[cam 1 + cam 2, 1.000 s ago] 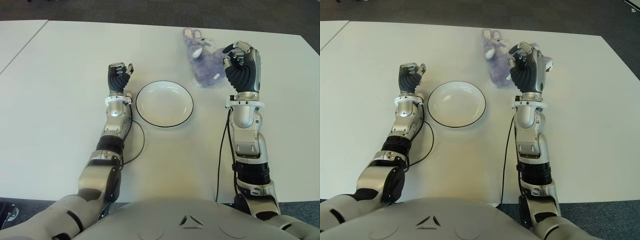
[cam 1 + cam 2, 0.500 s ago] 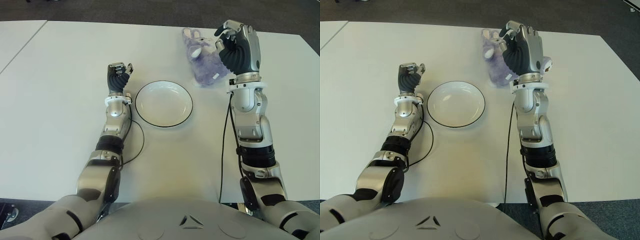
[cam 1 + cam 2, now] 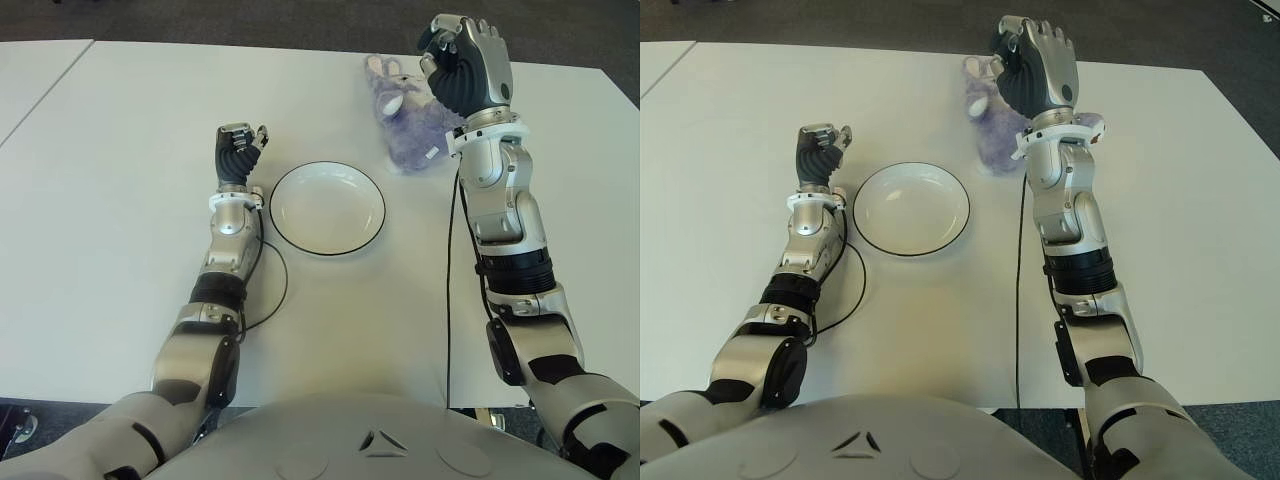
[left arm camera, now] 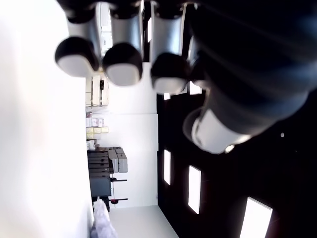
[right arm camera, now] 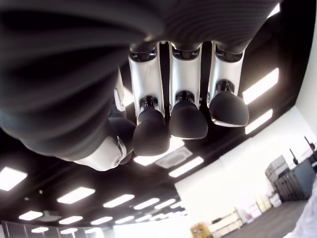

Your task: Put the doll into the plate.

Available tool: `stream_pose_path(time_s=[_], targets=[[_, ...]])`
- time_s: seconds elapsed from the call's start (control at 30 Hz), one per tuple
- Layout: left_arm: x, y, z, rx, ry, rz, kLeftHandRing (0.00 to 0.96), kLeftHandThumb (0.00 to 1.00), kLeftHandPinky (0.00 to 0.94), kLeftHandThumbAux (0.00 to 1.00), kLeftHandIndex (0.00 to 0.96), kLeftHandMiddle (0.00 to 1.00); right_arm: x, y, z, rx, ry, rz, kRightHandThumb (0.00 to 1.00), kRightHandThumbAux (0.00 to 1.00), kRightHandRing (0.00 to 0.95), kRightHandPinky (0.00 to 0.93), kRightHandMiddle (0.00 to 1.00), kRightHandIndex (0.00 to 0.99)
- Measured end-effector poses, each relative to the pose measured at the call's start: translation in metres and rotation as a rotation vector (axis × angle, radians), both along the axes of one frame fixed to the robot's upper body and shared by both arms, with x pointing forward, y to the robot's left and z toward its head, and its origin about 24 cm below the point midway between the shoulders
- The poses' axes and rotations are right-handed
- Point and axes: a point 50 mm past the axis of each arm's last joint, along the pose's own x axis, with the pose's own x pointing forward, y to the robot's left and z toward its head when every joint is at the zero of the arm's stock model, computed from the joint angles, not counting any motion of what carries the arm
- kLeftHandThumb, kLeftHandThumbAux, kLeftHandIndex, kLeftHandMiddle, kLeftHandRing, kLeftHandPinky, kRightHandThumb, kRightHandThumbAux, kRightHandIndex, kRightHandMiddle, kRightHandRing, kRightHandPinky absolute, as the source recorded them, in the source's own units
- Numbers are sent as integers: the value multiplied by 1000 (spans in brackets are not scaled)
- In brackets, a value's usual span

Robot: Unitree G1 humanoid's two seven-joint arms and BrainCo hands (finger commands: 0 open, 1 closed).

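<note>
Right hand (image 3: 465, 62), fingers curled and empty, partly hides the fluffy purple doll (image 3: 405, 125) beyond the white black-rimmed plate (image 3: 327, 207); left hand (image 3: 238, 155), also curled empty, shows left of it.

White table (image 3: 120, 180), second white table (image 3: 30, 70) alongside, dark floor (image 3: 250, 20)

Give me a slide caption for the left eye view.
Right hand raised, empty, above the purple plush doll; white plate empty on the table, left hand beside it.

Purple plush doll (image 3: 405, 120) lying on the table, beyond the empty white plate (image 3: 327, 208)
</note>
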Motion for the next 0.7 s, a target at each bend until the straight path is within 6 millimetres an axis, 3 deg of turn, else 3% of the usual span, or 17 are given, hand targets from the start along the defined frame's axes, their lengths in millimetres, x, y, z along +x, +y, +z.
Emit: stream_pose_path(time_s=[0.2, 0.5, 0.57, 0.63, 0.7], targets=[[-1, 2, 2, -9, -16, 8, 902, 468, 887, 810, 846, 900, 23, -6, -6, -48, 65, -47, 717, 710, 780, 742, 783, 440], [-7, 6, 8, -10, -71, 18, 902, 486, 892, 801, 845, 900, 32, -11, -1, -106, 77, -80, 716, 711, 738, 665, 734, 436], [-8, 7, 10, -8, -91, 19, 905, 491, 890, 801, 849, 901, 34, -11, 0, -116, 83, -83, 790, 690, 688, 620, 624, 418], [-10, 8, 13, -4, -111, 15, 905, 493, 890, 801, 850, 901, 35, -11, 2, -121, 88, -87, 816, 683, 671, 604, 587, 413], [-12, 9, 15, -1, -131, 11, 905, 495, 889, 803, 851, 900, 36, -12, 3, -125, 91, -92, 826, 682, 555, 513, 518, 428]])
